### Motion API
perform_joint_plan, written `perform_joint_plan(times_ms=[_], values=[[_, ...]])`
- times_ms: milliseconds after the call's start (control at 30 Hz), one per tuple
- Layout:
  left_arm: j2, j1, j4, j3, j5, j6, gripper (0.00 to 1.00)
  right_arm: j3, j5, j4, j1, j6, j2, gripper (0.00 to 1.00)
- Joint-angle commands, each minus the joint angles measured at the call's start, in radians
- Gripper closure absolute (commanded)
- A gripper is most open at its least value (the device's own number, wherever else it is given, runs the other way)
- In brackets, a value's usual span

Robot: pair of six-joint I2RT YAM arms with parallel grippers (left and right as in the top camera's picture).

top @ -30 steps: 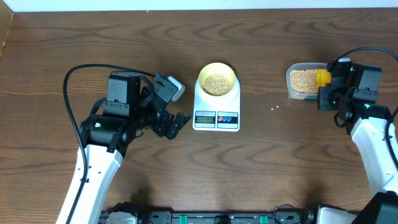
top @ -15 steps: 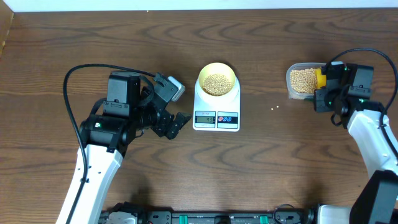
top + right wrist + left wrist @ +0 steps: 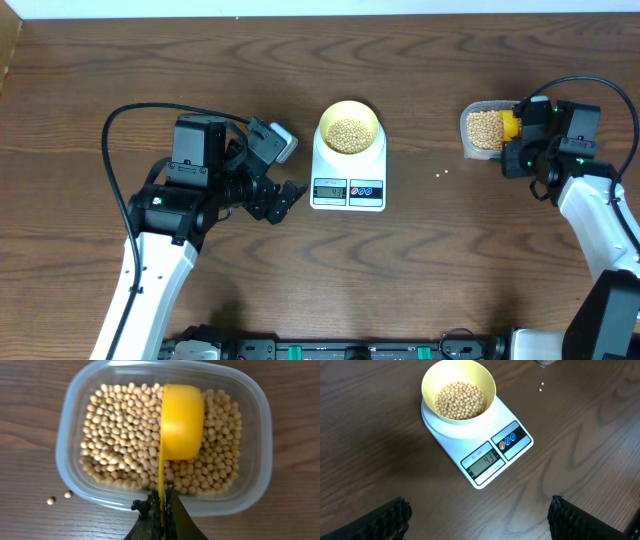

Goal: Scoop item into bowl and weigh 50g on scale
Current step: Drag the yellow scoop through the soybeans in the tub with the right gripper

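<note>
Wood-grain table [image 3: 420, 280], two arms on it. Near left, my left gripper [image 3: 286, 170] has its fingers spread wide, nothing between them. It sits just left of the scale [image 3: 447, 435] and is not touching it.

Scale at centre, its display [image 3: 485, 462] on the near edge, showing digits that look like 43. Three buttons [image 3: 508, 440] right of the display.

Bowl [image 3: 432, 377] stands on the far part of the scale, upright, with beans [image 3: 460, 400] filling the bottom.

Two stray beans lie on the table between scale and tub.

Far right, my right gripper [image 3: 161, 512] is pinched tight on the scoop [image 3: 182, 420] handle. The scoop head is inside the tub [image 3: 65, 450], over the beans there. The same two loose beans lie just outside the tub wall.
</note>
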Motion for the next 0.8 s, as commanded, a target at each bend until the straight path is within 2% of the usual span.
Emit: perform_joint_plan(times_ms=[0, 500, 767], values=[[0.004, -0.002, 0.001, -0.005, 0.008, 0.013, 0.11, 0.001, -0.088, 0.019, -0.006, -0.008, 0.009, 0.99], [0.004, -0.002, 0.001, -0.005, 0.008, 0.013, 0.11, 0.001, -0.253, 0.016, -0.038, -0.006, 0.009, 0.99], [0.004, -0.002, 0.001, -0.005, 0.008, 0.013, 0.11, 0.001, -0.276, 0.011, -0.071, 0.062, 0.009, 0.99]])
